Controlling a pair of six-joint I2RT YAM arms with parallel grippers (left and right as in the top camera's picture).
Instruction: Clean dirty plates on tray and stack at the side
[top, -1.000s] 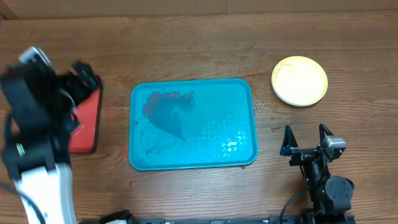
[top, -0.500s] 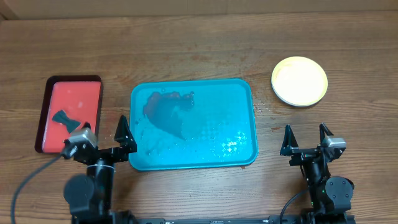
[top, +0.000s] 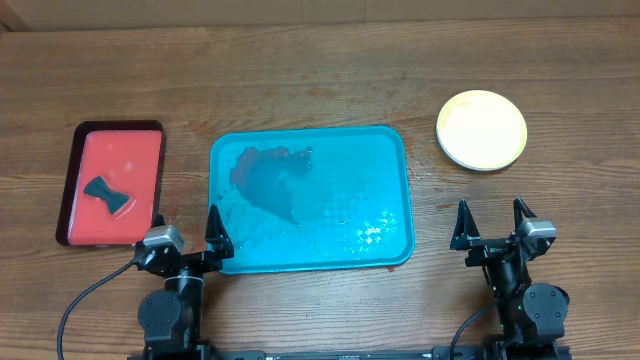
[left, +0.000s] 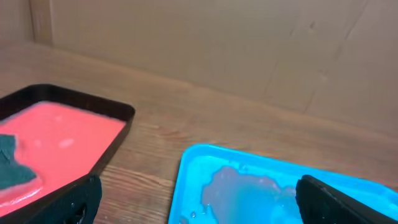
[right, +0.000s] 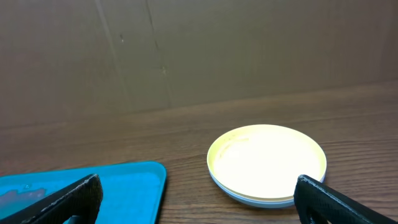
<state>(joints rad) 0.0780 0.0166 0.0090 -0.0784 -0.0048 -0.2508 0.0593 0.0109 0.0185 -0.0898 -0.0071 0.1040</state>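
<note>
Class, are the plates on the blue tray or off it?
Off: the plates sit stacked beside the tray, which holds only a smear.

Pulling left end effector (top: 186, 229) off the red tray (top: 135, 160), lowering it to the desk (top: 320, 60) edge by the tray (top: 360, 165), baring a dark piece (top: 106, 193).

Just a small red dark-rimmed tray (top: 135, 165) on the wooden table (top: 320, 70), with a dark bow-shaped scrap (top: 105, 193) lying in it.
</note>
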